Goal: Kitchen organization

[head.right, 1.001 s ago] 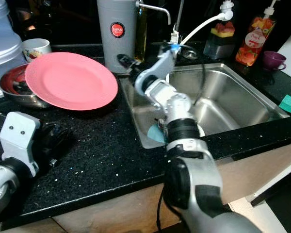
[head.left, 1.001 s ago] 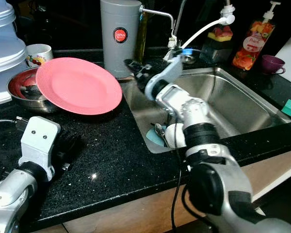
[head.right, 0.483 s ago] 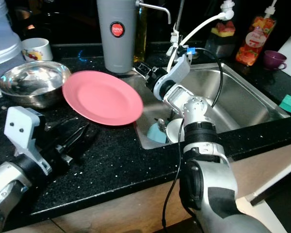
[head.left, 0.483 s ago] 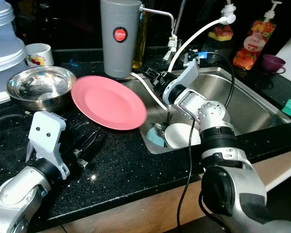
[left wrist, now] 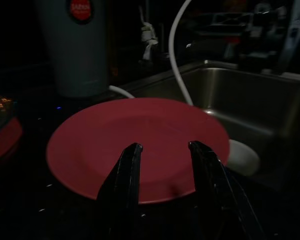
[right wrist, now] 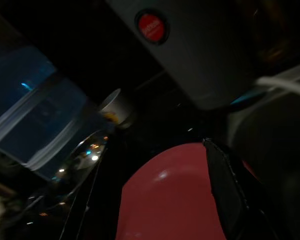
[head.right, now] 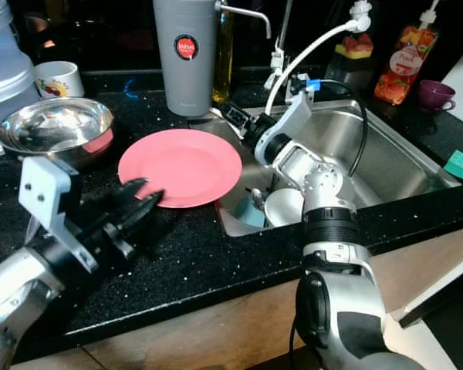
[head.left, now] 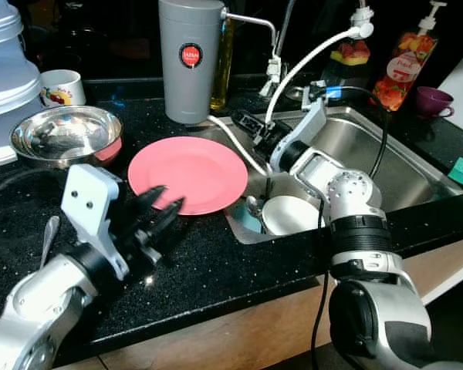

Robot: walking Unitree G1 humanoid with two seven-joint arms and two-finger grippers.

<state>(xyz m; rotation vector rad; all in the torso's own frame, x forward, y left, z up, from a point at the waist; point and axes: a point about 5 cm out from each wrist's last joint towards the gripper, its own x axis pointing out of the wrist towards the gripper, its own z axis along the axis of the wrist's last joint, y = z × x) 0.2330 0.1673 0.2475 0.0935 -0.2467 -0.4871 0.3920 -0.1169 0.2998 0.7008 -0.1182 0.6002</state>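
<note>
A pink plate (head.left: 189,173) sits low over the black counter, its right edge reaching the sink's left rim. My right gripper (head.left: 251,132) is open above that far right edge, and one black finger (right wrist: 225,190) lies across the plate (right wrist: 165,200) in the right wrist view. My left gripper (head.left: 166,204) is open at the plate's near left edge. In the left wrist view its two fingertips (left wrist: 131,152) stand apart just over the plate (left wrist: 140,125). I cannot tell whether the plate touches the counter.
A steel bowl (head.left: 65,137), a mug (head.left: 62,86) and stacked plastic containers (head.left: 4,77) stand at the left. A grey canister (head.left: 190,58) is behind the plate. The sink (head.left: 386,154) holds a white bowl (head.left: 289,214). A spoon (head.left: 48,231) lies on the counter.
The pink plate has moved from over the steel bowl rightward and down to the sink's edge. The left arm has risen and reached forward to the plate with its fingers spread.
</note>
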